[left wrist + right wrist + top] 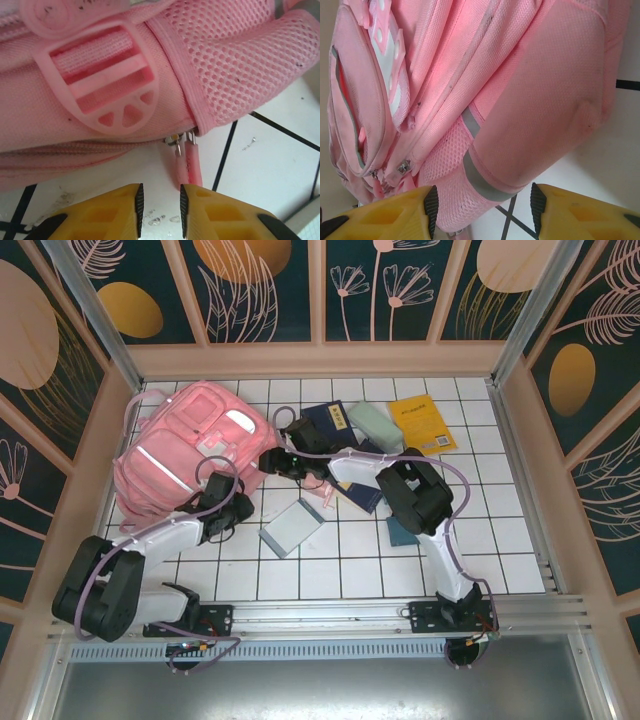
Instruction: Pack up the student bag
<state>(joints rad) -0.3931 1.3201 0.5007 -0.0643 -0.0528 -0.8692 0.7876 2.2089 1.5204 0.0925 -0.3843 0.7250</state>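
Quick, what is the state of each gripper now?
Left gripper: slightly open, empty, just short of the zip pull.
Right gripper: about half open, empty, at the bag.

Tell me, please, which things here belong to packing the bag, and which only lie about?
In the job:
- student bag
- its zip pulls
- left tool, open, near the pulls
- right tool, open, at the bag's side

Lying about, perhaps to be packed later:
- yellow book
- dark blue book
- pale green flat item
- grey-blue notebook
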